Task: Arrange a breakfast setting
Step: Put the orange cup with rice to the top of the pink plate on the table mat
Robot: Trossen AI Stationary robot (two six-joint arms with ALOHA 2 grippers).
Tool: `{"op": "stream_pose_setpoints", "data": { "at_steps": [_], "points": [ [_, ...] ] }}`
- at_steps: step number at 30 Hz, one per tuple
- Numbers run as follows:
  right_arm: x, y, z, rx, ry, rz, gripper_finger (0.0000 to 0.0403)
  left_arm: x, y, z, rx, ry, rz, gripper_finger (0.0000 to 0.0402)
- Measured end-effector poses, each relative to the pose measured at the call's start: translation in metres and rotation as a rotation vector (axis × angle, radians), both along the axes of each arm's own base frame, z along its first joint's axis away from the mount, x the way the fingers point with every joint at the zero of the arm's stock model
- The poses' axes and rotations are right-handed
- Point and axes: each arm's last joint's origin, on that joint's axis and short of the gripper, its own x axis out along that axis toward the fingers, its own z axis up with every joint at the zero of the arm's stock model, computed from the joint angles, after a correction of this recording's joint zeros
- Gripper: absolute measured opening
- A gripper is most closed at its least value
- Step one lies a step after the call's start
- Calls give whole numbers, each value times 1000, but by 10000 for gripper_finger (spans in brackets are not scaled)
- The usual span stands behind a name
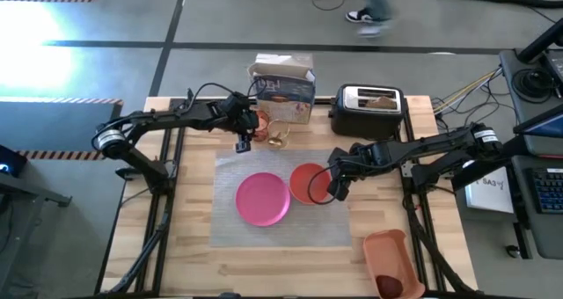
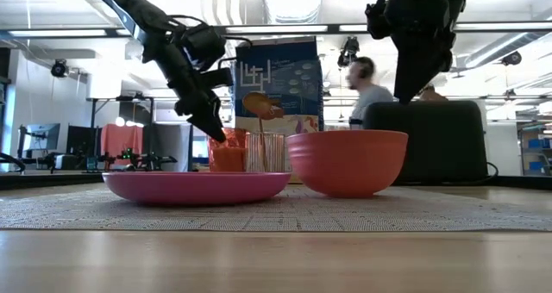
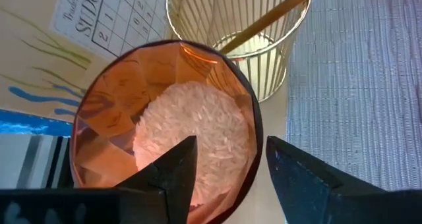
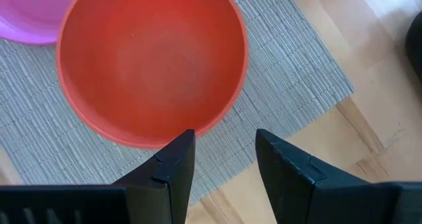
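Left gripper (image 3: 227, 174) parted astride cup (image 3: 165, 125) rim behind mat (image 1: 281, 198) beside glass (image 3: 237, 36); light, thin, slippery, best pinched at wall; right gripper (image 4: 224, 161) open above bowl (image 4: 151, 59).

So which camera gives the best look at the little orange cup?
The left wrist view: the cup fills the picture from above, with the left gripper straddling its rim. The low view shows its side behind the plate. The high view shows only a speck; the right wrist view misses it.

Pink plate (image 1: 262, 199), orange bowl (image 1: 309, 183), grey woven placemat (image 1: 290, 230)
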Motion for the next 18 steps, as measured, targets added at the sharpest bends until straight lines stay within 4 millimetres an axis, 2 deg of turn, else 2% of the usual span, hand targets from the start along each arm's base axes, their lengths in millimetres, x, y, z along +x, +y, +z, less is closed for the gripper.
{"op": "stream_pose_setpoints", "data": {
  "at_steps": [13,18],
  "points": [
    [1,0,1,2,-14,0,151,0,0,1,18,3,-27,16],
    [1,0,1,2,-15,0,151,-1,-1,1,9,9,-31,10]
  ]
}}
